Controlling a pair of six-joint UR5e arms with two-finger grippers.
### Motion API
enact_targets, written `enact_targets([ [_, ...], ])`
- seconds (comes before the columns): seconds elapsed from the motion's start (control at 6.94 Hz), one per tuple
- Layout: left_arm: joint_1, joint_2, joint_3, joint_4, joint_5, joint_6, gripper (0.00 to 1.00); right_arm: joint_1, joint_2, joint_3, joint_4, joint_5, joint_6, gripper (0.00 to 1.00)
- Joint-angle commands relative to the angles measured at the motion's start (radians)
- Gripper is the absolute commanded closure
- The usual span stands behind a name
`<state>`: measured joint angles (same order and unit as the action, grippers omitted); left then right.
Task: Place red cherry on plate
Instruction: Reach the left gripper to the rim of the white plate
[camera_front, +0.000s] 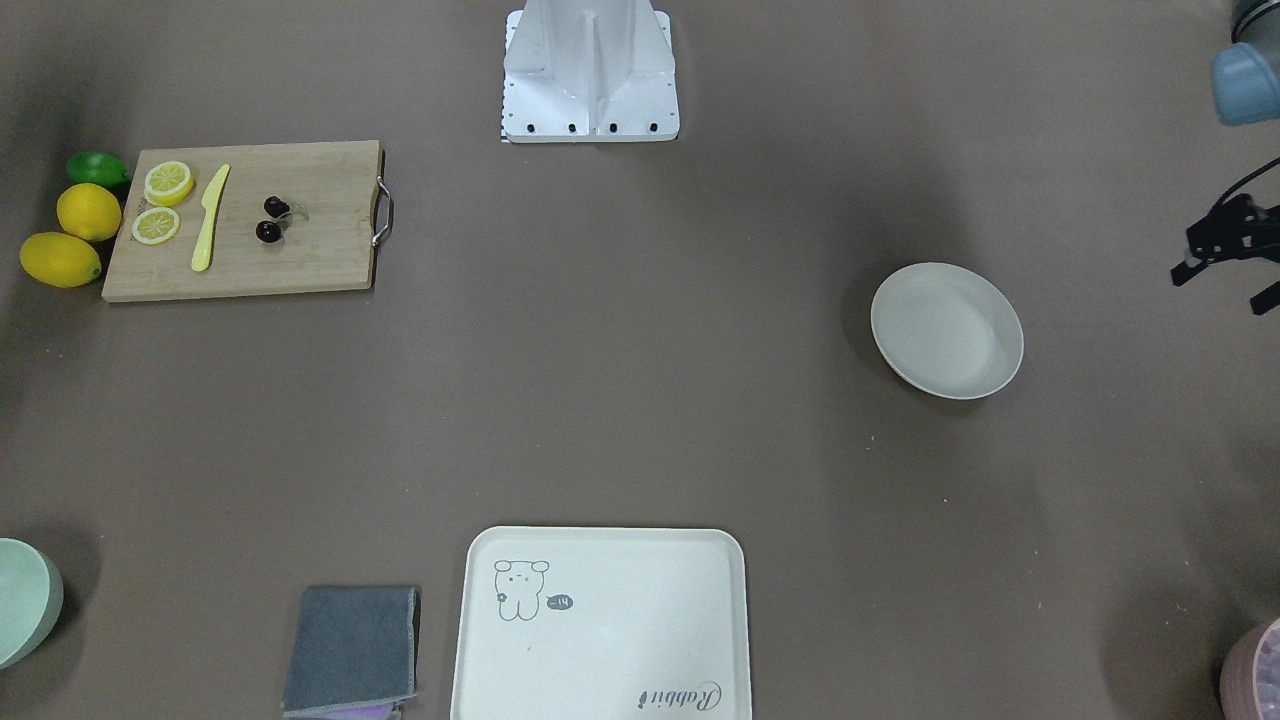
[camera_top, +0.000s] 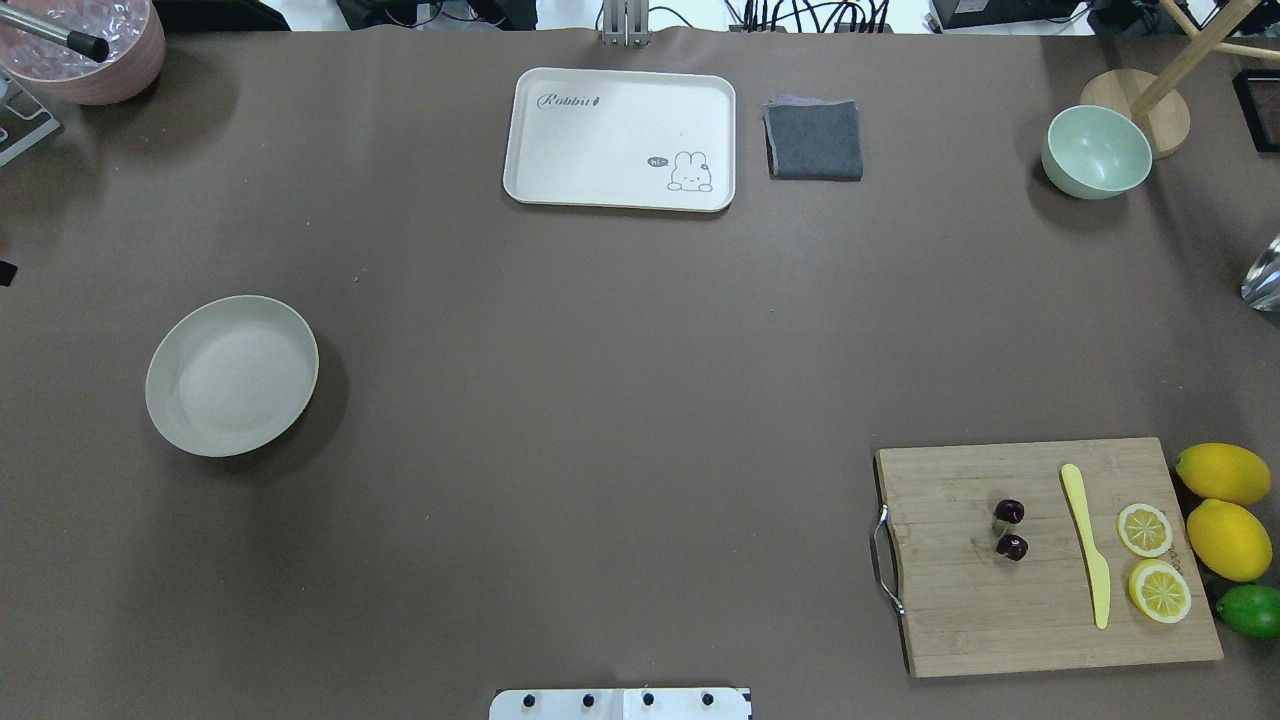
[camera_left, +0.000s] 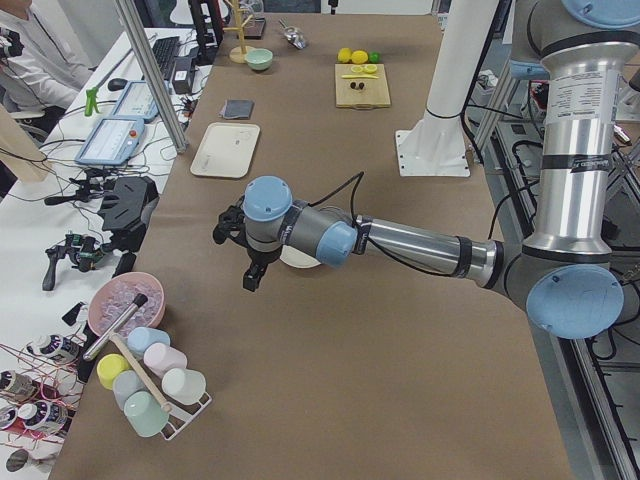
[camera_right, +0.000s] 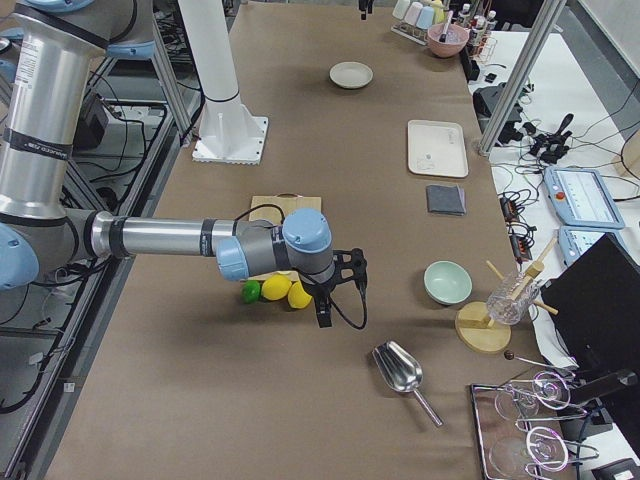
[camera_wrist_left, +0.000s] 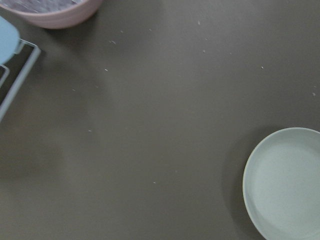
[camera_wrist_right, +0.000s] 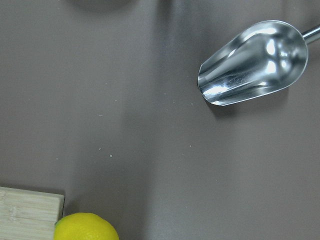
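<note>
Two small dark red cherries (camera_front: 270, 218) (camera_top: 1010, 530) lie joined on the wooden cutting board (camera_front: 300, 262) (camera_top: 1000, 620), between its metal handle and a yellow knife (camera_top: 1086, 540). The round off-white plate (camera_front: 946, 330) (camera_top: 232, 375) (camera_wrist_left: 285, 185) stands empty on the other side of the table. My left gripper (camera_front: 1225, 285) (camera_left: 245, 255) hovers beside the plate, its fingers apart and holding nothing. My right gripper (camera_right: 335, 300) hangs past the lemons, off the board's far end. It shows only in the right side view, open and holding nothing.
Two lemon slices (camera_top: 1150, 560), two lemons (camera_top: 1225, 510) and a lime (camera_top: 1250, 610) sit at the board's outer end. A metal scoop (camera_wrist_right: 252, 62) lies beyond them. A cream tray (camera_top: 620, 140), grey cloth (camera_top: 814, 140), green bowl (camera_top: 1097, 150) and pink bowl (camera_top: 85, 50) line the far edge.
</note>
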<state>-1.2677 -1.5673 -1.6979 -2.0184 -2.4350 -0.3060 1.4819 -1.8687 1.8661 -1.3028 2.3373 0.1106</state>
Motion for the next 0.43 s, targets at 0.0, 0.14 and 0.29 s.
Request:
enact_targets([
  [0.0,0.131,-0.002,0.132,-0.293,0.019,-0.160,0.02,0.000,-0.004,-0.004,0.032,0.004,0.009,0.00],
  [0.14,0.186,-0.002,0.185,-0.397,0.089,-0.171,0.02,0.000,-0.007,-0.005,0.036,-0.001,0.009,0.00],
  [0.29,0.265,-0.013,0.197,-0.429,0.153,-0.283,0.02,0.000,-0.007,-0.007,0.036,-0.001,0.009,0.00],
])
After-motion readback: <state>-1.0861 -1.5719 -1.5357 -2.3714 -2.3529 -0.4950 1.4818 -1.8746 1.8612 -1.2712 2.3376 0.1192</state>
